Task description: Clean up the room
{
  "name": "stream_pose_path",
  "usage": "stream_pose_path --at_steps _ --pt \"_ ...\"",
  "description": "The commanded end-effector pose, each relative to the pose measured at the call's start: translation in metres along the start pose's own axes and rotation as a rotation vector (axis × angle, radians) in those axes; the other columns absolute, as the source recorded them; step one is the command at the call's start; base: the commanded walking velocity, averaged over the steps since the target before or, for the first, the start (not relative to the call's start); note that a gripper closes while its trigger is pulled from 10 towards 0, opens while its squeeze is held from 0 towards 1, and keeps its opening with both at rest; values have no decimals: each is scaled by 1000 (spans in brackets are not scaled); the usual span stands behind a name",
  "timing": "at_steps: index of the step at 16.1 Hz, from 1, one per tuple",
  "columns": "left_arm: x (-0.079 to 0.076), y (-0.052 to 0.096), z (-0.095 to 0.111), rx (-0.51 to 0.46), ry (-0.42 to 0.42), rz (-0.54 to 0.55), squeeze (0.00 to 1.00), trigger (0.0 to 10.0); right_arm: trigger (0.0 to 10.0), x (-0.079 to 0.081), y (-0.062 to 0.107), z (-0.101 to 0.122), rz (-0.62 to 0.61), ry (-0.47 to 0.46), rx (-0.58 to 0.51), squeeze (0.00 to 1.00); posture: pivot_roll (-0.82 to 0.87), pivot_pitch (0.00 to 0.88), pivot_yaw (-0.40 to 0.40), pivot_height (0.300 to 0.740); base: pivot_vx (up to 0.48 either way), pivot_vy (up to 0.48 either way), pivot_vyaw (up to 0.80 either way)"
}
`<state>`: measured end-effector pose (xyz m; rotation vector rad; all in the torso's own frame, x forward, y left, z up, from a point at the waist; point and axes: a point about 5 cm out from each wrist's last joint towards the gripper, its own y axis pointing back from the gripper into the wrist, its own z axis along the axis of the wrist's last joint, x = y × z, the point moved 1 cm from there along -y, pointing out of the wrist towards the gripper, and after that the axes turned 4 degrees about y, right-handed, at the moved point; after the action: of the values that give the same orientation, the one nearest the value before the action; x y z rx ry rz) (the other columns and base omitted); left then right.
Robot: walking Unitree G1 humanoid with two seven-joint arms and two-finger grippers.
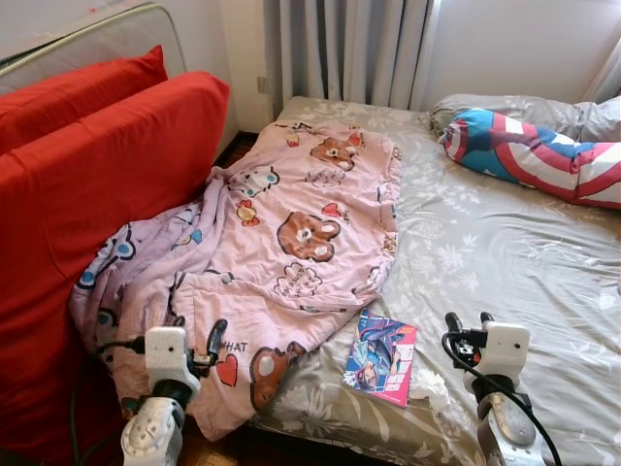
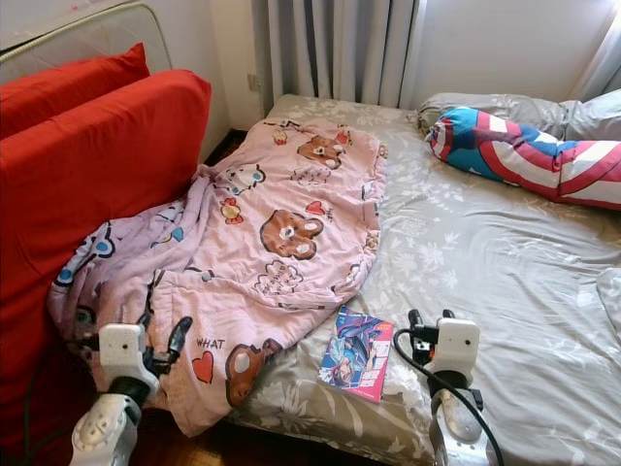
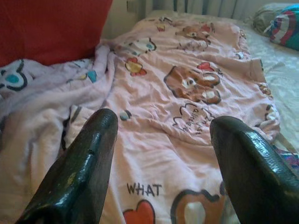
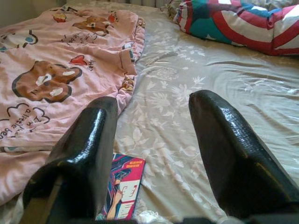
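A pink blanket [image 1: 291,233] with cartoon bears lies rumpled across the left half of the bed [image 1: 485,252] and spills over its near left corner. A colourful book [image 1: 381,357] rests on the grey floral sheet by the front edge. My left gripper [image 1: 199,340] hovers open over the blanket's hanging corner, holding nothing; its fingers [image 3: 84,163] frame the word WHAT. My right gripper [image 1: 468,322] is open just right of the book, above the sheet, and the book [image 4: 122,193] lies below its fingers [image 4: 224,149].
Two big red cushions [image 1: 107,184] lean against the wall on the left, touching the blanket. A red, white and blue striped bolster [image 1: 529,150] and a grey pillow [image 1: 543,112] lie at the bed's head. Curtains [image 1: 349,49] hang behind.
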<state>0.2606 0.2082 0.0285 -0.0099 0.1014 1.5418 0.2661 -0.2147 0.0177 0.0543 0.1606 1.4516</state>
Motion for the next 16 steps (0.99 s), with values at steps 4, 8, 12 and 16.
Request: stream_pose_path --at_steps 4,8,12,16 --pt "-3 -1 8 -3 10 -16 0 10000 10000 9 0 2 7 -15 10 0 -13 0 -21 655 0 0 0" --pt "2 -3 11 7 6 2 0 10000 10000 14 0 4 23 -32 4 0 -11 0 -12 655 0 0 0" --pt "0 -4 13 13 15 4 0 10000 10000 17 -5 9 12 -39 3 0 -15 0 -8 655 0 0 0" --pt "0 -8 19 8 15 1 0 10000 10000 18 -7 10 10 -40 8 0 -14 2 0 655 0 0 0"
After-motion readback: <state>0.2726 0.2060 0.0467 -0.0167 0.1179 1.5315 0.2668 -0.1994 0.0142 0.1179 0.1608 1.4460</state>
